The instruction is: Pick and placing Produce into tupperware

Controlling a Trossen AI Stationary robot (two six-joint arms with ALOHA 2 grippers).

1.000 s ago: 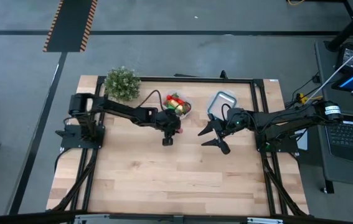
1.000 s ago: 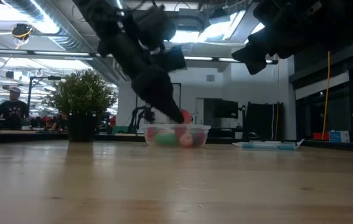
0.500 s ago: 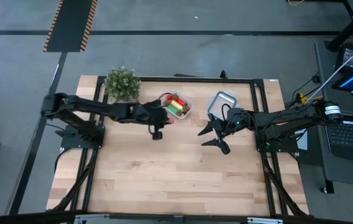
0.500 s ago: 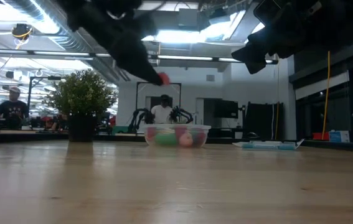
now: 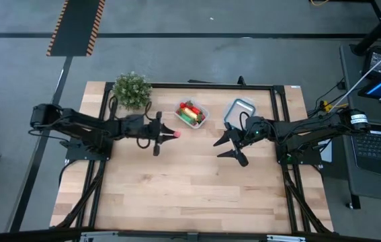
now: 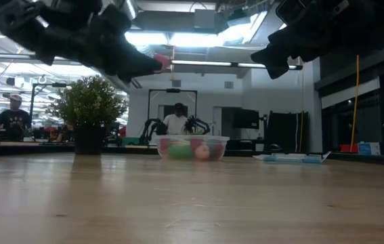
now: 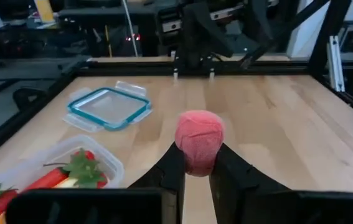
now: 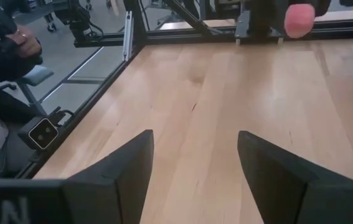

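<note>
We see a pale wood worktop (image 5: 177, 181) before a blurred workshop. Left claw (image 7: 195, 163) grasps a pink ball (image 7: 199, 140); right claw (image 8: 192, 165) gapes, released.

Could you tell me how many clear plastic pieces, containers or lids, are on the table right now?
2. The tupperware holding produce sits right of the potted plant; the blue-rimmed piece lies empty further right, near the right claw. None seems hidden.
</note>
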